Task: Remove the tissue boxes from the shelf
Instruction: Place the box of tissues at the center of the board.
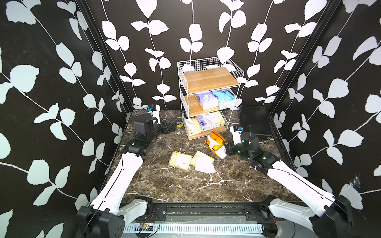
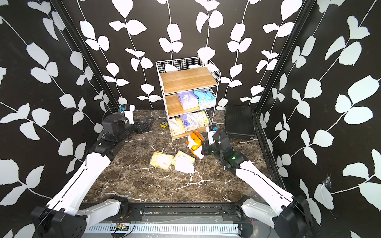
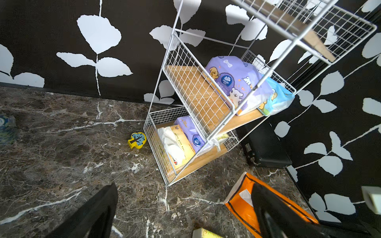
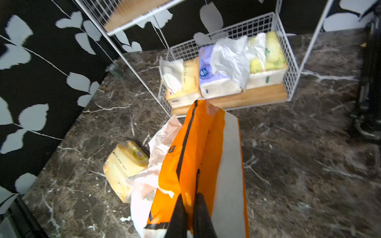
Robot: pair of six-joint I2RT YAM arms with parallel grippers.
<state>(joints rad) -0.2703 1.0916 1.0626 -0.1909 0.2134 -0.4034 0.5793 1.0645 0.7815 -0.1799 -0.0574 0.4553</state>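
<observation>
Gripping the orange-and-white box (image 4: pixel 198 144) by one end with the closed right gripper (image 4: pixel 189 197), tilted just before the shelf (image 1: pixel 210 79), with the left gripper (image 1: pixel 172 125) spread wide, risking a slip onto the worktop (image 1: pixel 175 185) from that skimpy pinch.

The shelf (image 1: pixel 208 79), a white wire-grid rack with three wooden boards, stands upright at the rear of the worktop (image 1: pixel 175 185). Its middle board carries a lilac pack (image 1: pixel 206 100) beside a light blue pack (image 1: pixel 223 97); its bottom board carries a pale yellow pack (image 1: pixel 192 125), a second lilac pack (image 1: pixel 203 121) and a yellow-green pack (image 1: pixel 218 118) side by side. The orange-and-white pack (image 1: pixel 215 142) hangs tilted just in front of the bottom board, clamped in the jaws of the right gripper (image 4: pixel 189 195), while a flat yellow pack (image 1: pixel 180 160) and an opened yellow pack (image 1: pixel 203 157) lie touching on the worktop.
</observation>
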